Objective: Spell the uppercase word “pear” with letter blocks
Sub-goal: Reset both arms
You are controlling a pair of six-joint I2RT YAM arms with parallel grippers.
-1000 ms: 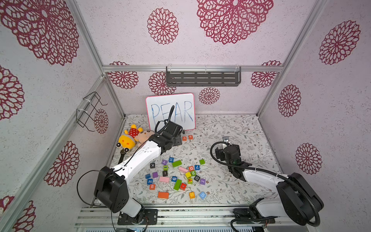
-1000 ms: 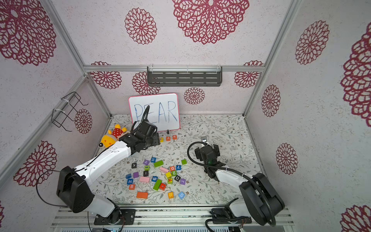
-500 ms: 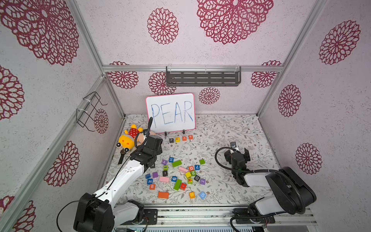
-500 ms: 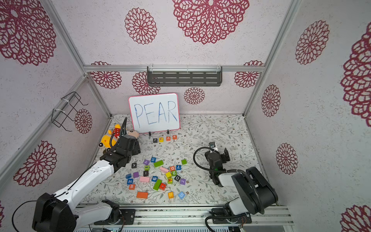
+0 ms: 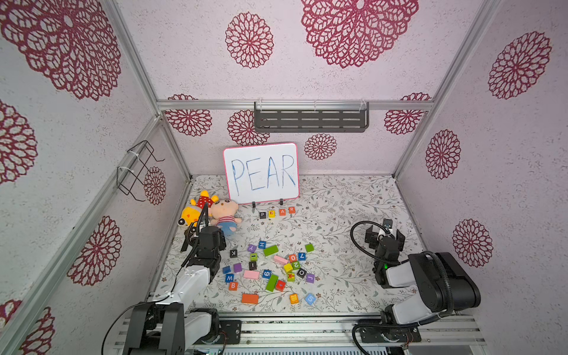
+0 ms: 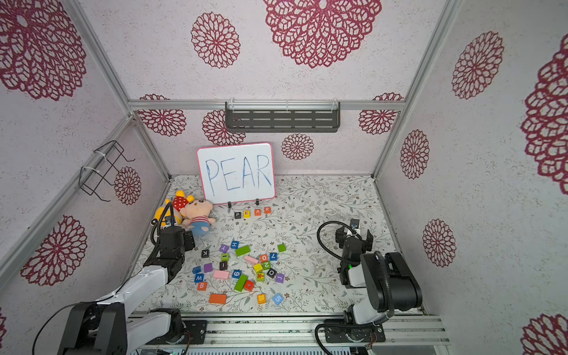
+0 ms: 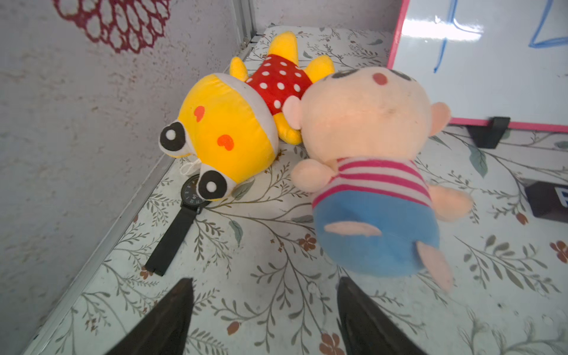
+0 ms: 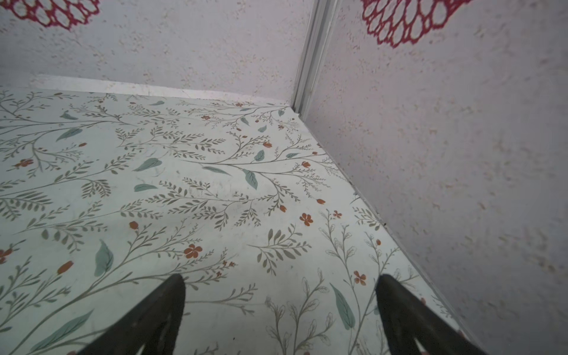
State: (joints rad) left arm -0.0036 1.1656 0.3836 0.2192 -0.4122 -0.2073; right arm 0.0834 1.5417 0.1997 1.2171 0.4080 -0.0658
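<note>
Left end effector [image 7: 265, 279] back from letter blocks [image 5: 272, 214]; wrist view, P block [image 7: 545, 201] alone.

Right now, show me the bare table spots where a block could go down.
Widest bare patch: table between whiteboard, right wall and right hand. A narrower strip runs between the PEAR row and the loose blocks. Crowded: that pile, and the far left corner with the toys and watch, ahead of the left hand.
</note>
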